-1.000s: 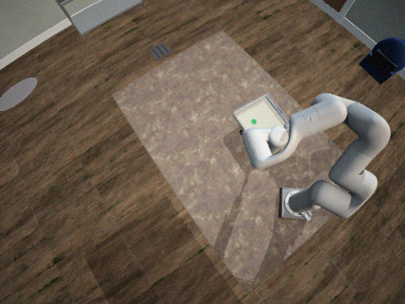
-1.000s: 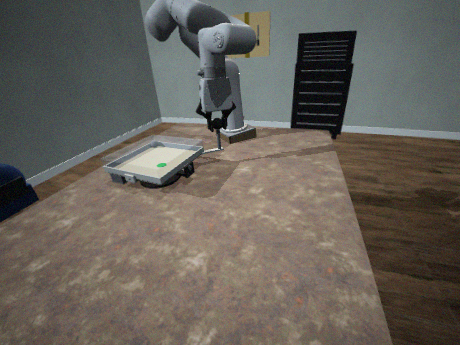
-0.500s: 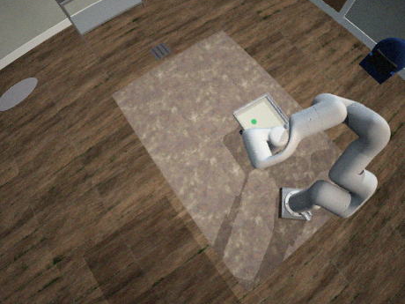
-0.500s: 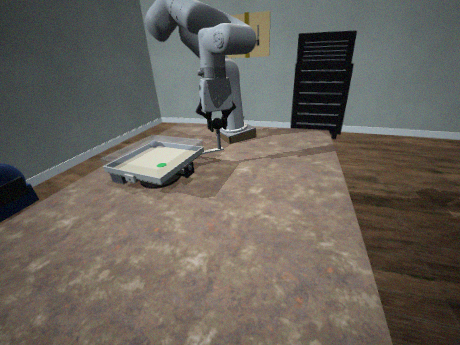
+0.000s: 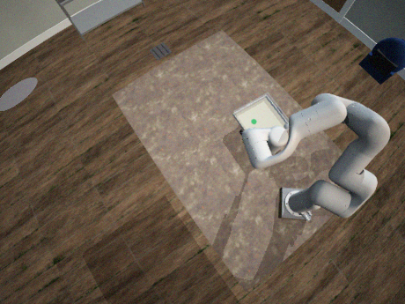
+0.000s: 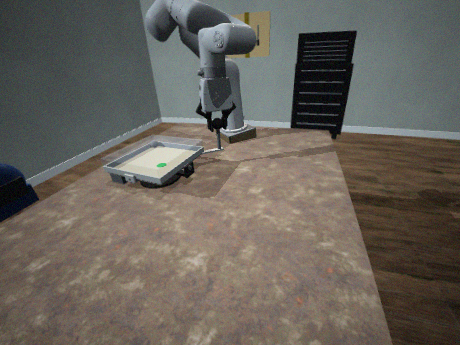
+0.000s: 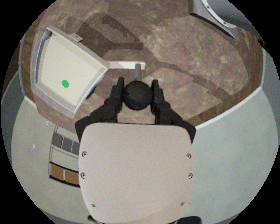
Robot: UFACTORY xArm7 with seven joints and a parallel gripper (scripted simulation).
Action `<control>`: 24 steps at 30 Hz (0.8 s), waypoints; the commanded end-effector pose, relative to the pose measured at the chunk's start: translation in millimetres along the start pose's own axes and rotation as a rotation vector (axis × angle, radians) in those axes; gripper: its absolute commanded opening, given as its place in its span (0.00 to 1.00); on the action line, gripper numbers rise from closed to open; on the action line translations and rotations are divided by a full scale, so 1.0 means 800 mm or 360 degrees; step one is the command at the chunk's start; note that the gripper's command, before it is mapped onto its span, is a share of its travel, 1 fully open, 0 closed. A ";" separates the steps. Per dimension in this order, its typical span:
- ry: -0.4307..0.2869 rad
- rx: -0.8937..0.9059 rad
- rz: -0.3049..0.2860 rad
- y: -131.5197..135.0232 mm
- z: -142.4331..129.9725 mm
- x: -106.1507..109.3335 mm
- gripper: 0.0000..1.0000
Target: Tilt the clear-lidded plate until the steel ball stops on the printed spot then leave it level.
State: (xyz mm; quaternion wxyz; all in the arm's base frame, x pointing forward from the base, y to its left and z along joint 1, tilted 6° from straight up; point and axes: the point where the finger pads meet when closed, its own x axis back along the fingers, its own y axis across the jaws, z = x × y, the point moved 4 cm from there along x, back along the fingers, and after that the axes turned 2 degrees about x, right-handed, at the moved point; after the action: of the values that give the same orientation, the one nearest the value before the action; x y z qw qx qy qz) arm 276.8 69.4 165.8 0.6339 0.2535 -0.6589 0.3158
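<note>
The clear-lidded plate [image 5: 261,115] is a square grey-rimmed tray with a cream floor, sitting on a dark pivot base on the mat. It also shows in the exterior view [image 6: 155,162] and the wrist view [image 7: 65,75]. A green printed spot [image 5: 254,121] lies on its floor [image 6: 161,165] [image 7: 64,83]. I cannot make out the steel ball in any view. A thin handle rod [image 6: 218,139] rises from the outer end of a flat arm that sticks out from the plate's far right corner to a dark knob [image 7: 136,95]. My gripper [image 6: 216,123] is shut on that knob, out beside the plate, past its corner. In the overhead view my wrist hides the fingers.
My arm's base [image 5: 292,204] stands on the mat behind the plate. A black slatted rack [image 6: 322,79] stands by the far wall. A blue object [image 5: 383,59] sits off the mat. A grey shelf unit [image 5: 94,2] stands far off.
</note>
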 end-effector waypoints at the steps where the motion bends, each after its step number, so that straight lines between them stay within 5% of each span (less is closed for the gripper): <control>1: -0.0017 0.0001 0.0003 -0.001 -0.004 0.002 0.00; 24: -0.0017 0.0001 0.0003 -0.002 -0.006 0.004 0.00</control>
State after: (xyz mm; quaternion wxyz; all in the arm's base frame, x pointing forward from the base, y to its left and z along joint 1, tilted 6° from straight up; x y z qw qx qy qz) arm 277.6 69.8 166.6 0.6344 0.2534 -0.6585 0.3158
